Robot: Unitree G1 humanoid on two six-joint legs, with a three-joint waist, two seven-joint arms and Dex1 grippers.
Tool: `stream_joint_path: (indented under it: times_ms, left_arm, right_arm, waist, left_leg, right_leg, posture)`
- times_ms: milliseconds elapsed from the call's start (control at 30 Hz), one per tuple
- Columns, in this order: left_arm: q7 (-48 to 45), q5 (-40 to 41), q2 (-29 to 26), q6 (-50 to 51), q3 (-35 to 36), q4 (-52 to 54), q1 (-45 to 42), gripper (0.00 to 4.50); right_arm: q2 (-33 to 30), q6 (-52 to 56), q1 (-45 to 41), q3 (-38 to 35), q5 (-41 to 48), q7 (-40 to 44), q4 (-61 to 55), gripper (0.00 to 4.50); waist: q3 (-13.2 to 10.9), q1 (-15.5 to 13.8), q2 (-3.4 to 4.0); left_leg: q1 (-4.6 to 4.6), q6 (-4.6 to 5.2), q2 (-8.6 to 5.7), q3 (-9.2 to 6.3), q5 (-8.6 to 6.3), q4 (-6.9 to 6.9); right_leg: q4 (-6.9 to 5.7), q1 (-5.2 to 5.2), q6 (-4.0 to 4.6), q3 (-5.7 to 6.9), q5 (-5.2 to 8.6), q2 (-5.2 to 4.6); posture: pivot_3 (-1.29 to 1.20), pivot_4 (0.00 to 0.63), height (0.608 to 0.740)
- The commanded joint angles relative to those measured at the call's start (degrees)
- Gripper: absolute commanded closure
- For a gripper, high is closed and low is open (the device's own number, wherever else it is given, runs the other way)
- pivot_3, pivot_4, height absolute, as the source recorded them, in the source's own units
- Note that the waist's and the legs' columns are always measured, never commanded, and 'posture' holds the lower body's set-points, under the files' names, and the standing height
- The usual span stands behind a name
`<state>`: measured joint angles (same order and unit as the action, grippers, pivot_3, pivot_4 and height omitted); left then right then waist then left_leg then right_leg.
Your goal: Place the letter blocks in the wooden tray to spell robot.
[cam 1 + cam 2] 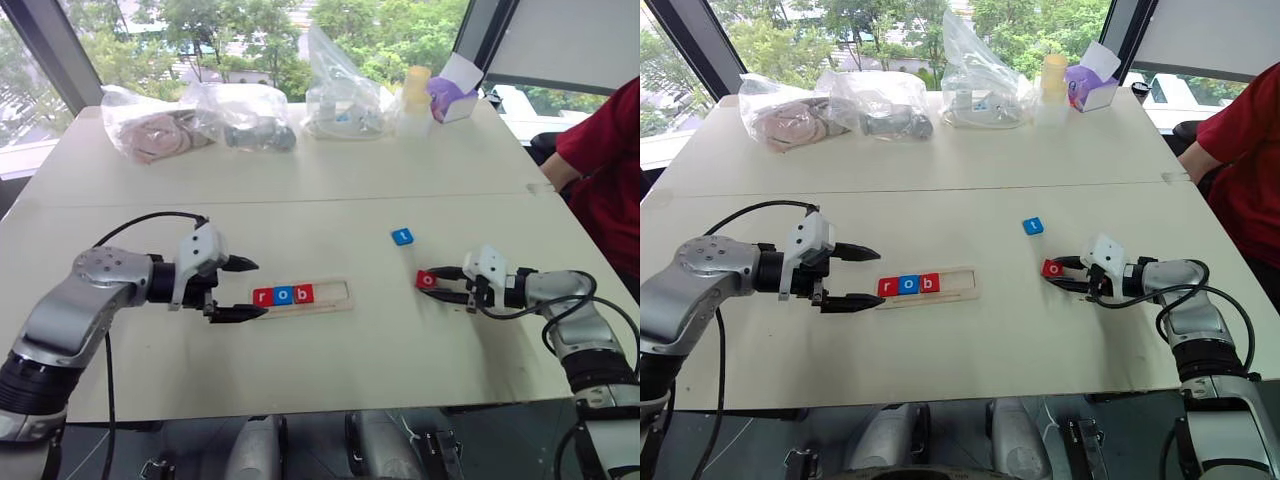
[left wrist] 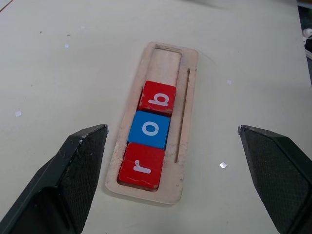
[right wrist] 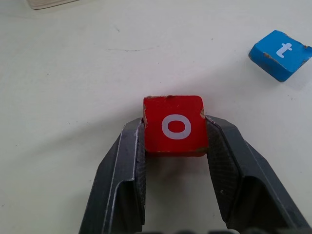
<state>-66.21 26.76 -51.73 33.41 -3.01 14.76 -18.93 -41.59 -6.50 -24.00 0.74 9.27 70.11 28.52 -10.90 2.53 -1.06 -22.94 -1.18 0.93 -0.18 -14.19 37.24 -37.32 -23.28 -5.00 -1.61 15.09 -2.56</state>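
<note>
The wooden tray [image 1: 305,296] lies at centre frame on the worktop [image 1: 330,190], holding a red r block [image 2: 142,167], blue o block [image 2: 149,129] and red b block [image 2: 157,98]; its right part stands bare. The left gripper [image 1: 240,289], at the tray's left end, has its fingers spread wide. At right of centre, the right gripper [image 3: 175,134] has its fingers clamped on the red o block [image 3: 174,125]. The blue t block [image 1: 402,237] lies above it, apart. Bags [image 1: 200,120] along the top hold contents hard to make out. A person's red sleeve [image 1: 610,150] is cut off at the right edge.
</note>
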Motion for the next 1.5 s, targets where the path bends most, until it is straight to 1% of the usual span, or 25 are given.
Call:
stream_joint_path:
  times_ms: [33, 100, 167, 300, 400, 500, 667, 767, 900, 1033, 1267, 1500]
  left_arm:
    - [-0.16, 0.71, -1.19, -0.34, 2.83, 1.31, -0.06, 0.0]
    - [1.23, 2.67, -0.16, 0.42, 5.09, 2.67, 0.0, 0.0]
    - [1.59, 4.76, -0.37, 2.49, 6.58, 4.78, 0.6, 0.0]
    - [2.15, 3.86, -1.94, 2.67, 6.83, 6.95, 3.44, 0.0]
    - [2.93, 3.46, -2.24, 2.09, 7.28, 7.18, 4.86, 0.0]
    - [3.21, 4.2, -2.78, 2.34, 8.6, 8.49, 6.9, 0.0]
    - [3.3, 4.64, -3.86, 2.42, 10.11, 9.69, 9.28, 0.0]
    - [3.99, 4.58, -3.76, 2.63, 10.44, 10.26, 9.78, 0.0]
    - [4.7, 5.4, -3.71, 3.32, 11.12, 11.43, 10.46, 0.0]
    - [4.98, 5.48, -3.83, 3.31, 11.27, 11.5, 10.95, 0.0]
    - [5.31, 5.73, -3.94, 3.52, 10.74, 11.72, 10.6, 0.0]
    - [5.52, 5.49, -3.52, 3.65, 9.61, 11.4, 9.33, 0.0]
  right_arm:
    - [1.26, 9.06, -2.52, 1.38, 2.77, 0.0, -10.59, 3.34]
    - [2.67, 14.56, -3.39, 3.63, 3.52, -0.73, -18.81, 3.34]
    - [4.46, 18.61, -4.49, 6.11, 2.45, -2.61, -24.49, 3.34]
    - [9.52, 26.6, -7.46, 10.96, 0.21, -7.53, -28.54, 3.34]
    - [11.24, 27.56, -8.39, 14.0, -1.68, -8.98, -29.27, 3.34]
    - [11.63, 26.41, -8.66, 17.32, -3.23, -7.95, -29.15, 3.34]
    - [12.55, 24.58, -9.19, 21.03, -5.42, -7.45, -27.96, 3.34]
    - [13.53, 24.5, -9.63, 21.77, -5.24, -6.98, -27.27, 3.34]
    - [13.26, 23.53, -9.47, 22.12, -5.9, -6.29, -26.87, 3.34]
    - [12.55, 22.74, -9.51, 21.43, -5.77, -5.66, -26.06, 3.34]
    - [10.47, 23.02, -8.99, 18.22, -2.52, -3.34, -27.9, 3.34]
    - [10.7, 21.41, -9.43, 18.55, -3.75, -3.72, -25.04, 3.34]
  waist:
    - [-0.01, 0.01, 0.02]
    - [-0.02, 0.02, 0.03]
    - [-0.02, -0.08, 0.03]
    - [-0.02, -0.35, 0.02]
    - [-0.01, -0.88, 0.02]
    - [-0.01, -1.53, 0.02]
    - [-0.01, -1.57, 0.02]
    - [-0.01, -1.58, 0.02]
    - [-0.01, -1.58, 0.02]
    - [-0.01, -1.57, 0.02]
    - [-0.01, -1.59, 0.02]
    - [-0.01, -1.55, 0.02]
  left_leg:
    - [0.0, 0.0, 0.01, 0.0, 0.0, -0.01]
    - [-0.01, 0.0, 0.02, -0.01, 0.0, -0.04]
    - [-0.04, 0.0, 0.03, -0.09, 0.0, -0.06]
    - [-0.09, -0.01, 0.0, -0.14, 0.0, -0.07]
    - [-0.22, -0.01, -0.02, -0.15, 0.0, -0.04]
    - [-0.3, -0.01, -0.03, -0.1, 0.0, -0.02]
    - [-0.33, -0.01, -0.02, -0.1, 0.0, -0.03]
    - [-0.33, -0.01, -0.02, -0.1, 0.0, -0.03]
    - [-0.33, 0.0, -0.02, -0.11, 0.0, -0.03]
    - [-0.33, 0.0, -0.02, -0.1, 0.0, -0.03]
    - [-0.33, -0.01, -0.02, -0.11, 0.0, -0.03]
    - [-0.32, 0.0, -0.02, -0.1, 0.0, -0.03]
  right_leg:
    - [-0.02, -0.02, 0.0, -0.01, 0.0, 0.0]
    - [-0.11, -0.1, -0.01, -0.01, 0.0, 0.02]
    - [-0.17, -0.14, 0.0, 0.01, 0.0, 0.04]
    - [-0.17, -0.15, -0.01, 0.05, 0.0, -0.03]
    - [-0.12, -0.22, -0.01, 0.08, 0.01, -0.07]
    - [-0.09, -0.3, 0.0, 0.08, 0.01, -0.09]
    - [-0.04, -0.33, 0.02, 0.09, 0.02, -0.09]
    - [-0.04, -0.32, 0.03, 0.1, 0.02, -0.08]
    - [-0.04, -0.32, 0.02, 0.11, 0.02, -0.08]
    - [-0.04, -0.32, 0.01, 0.12, 0.02, -0.08]
    - [-0.04, -0.32, 0.02, 0.12, 0.02, -0.08]
    - [-0.04, -0.32, 0.02, 0.12, 0.02, -0.06]
  posture:
    - [0.0, 0.15, 0.74]
    - [0.0, 0.15, 0.74]
    - [0.0, 0.15, 0.74]
    - [0.0, 0.15, 0.74]
    - [0.0, 0.15, 0.74]
    - [0.0, 0.15, 0.74]
    - [0.0, 0.15, 0.74]
    - [0.0, 0.15, 0.74]
    - [0.0, 0.15, 0.74]
    - [0.0, 0.15, 0.74]
    - [0.0, 0.15, 0.74]
    - [0.0, 0.15, 0.74]
